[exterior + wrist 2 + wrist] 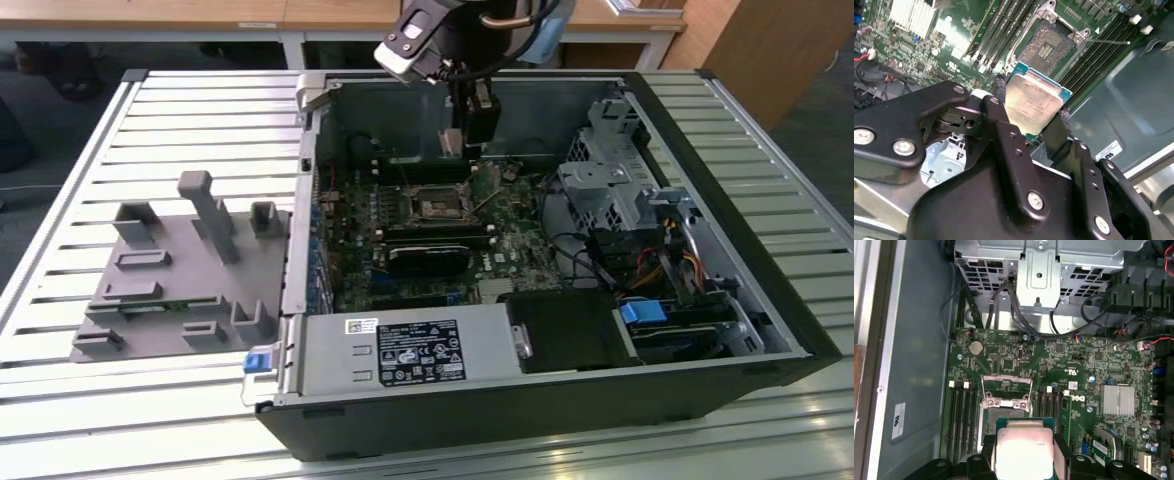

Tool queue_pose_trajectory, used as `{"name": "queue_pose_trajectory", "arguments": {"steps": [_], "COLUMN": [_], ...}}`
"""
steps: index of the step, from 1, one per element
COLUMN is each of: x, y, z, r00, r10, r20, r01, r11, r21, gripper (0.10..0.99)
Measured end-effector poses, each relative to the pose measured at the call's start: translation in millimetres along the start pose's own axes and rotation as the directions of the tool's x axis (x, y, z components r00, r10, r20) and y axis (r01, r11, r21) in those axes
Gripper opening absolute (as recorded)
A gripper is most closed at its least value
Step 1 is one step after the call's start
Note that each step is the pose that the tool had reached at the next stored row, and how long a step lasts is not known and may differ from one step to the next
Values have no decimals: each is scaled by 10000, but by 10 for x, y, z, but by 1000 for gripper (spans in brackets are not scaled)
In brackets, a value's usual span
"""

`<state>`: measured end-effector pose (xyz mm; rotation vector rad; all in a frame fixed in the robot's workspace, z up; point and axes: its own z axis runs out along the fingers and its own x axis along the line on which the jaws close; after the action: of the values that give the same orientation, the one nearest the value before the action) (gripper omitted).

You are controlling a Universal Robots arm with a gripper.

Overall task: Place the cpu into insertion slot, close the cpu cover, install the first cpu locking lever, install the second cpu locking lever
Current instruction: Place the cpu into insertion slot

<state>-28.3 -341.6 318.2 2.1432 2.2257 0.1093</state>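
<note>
The pincer point(1031, 105) is closed part way on the chip point(1036, 95). One black finger point(1004, 127) presses on each of two opposite edges. The chip's shiny silver face shows in both wrist views, and its thin green edge sticks out past the fingertips. The chip hangs in the air and does not touch the green board point(954, 45).

Just past the fingertips and lower down sits the socket point(1050, 44). It is open and its dark middle is bare. The silver lid point(1006, 377) is swung open on the side of the socket away from the pincer.

Long black memory slots point(1099, 55) run close along both sides of the socket, so room there is tight. In the exterior view the pincer hangs inside the computer case point(534, 410), close to one wall, with open air around it.
</note>
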Motion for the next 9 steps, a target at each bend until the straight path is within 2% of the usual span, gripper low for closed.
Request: {"name": "queue_pose_trajectory", "arguments": {"steps": [4,9], "x": [27,39], "y": [-17,-70], "z": [55,135], "r00": [9998,9998], "r10": [174,200], "r20": [15,17], "r01": [-174,-200], "r11": [9998,9998], "r21": [-4,-4], "gripper": [541,541]}}
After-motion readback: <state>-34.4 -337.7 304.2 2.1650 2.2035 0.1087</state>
